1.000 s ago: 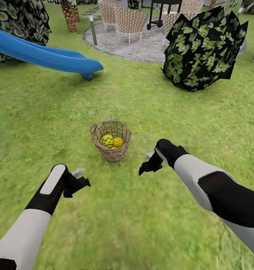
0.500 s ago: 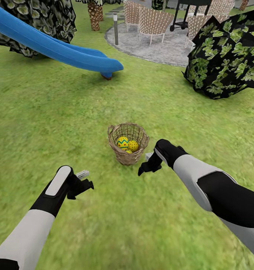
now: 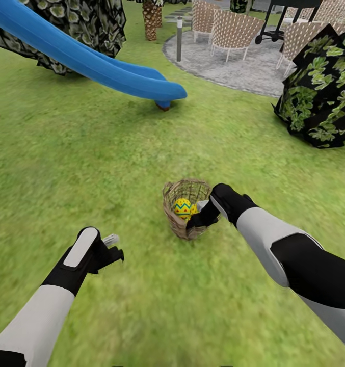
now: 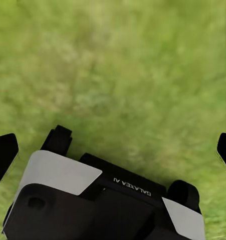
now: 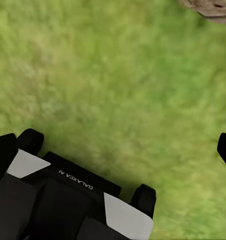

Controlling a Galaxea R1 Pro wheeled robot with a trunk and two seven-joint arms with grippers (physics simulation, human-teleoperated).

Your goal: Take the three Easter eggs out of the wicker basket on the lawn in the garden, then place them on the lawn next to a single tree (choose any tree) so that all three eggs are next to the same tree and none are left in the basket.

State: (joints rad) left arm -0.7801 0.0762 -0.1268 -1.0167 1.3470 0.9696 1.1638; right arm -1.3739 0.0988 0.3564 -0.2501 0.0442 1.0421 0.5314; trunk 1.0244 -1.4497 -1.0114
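Head view: right arm is the one at the wicker basket (image 3: 186,208).

Left gripper (image 3: 112,248) hangs over bare lawn (image 3: 80,168), well left of and nearer than the basket, fingers spread, holding nothing. Easter eggs (image 3: 183,208) lie in the basket; right gripper (image 3: 198,220) overlaps its near right rim, also spread and empty. Since a second ago the view has swung, and the basket now meets that gripper instead of lying to its left.
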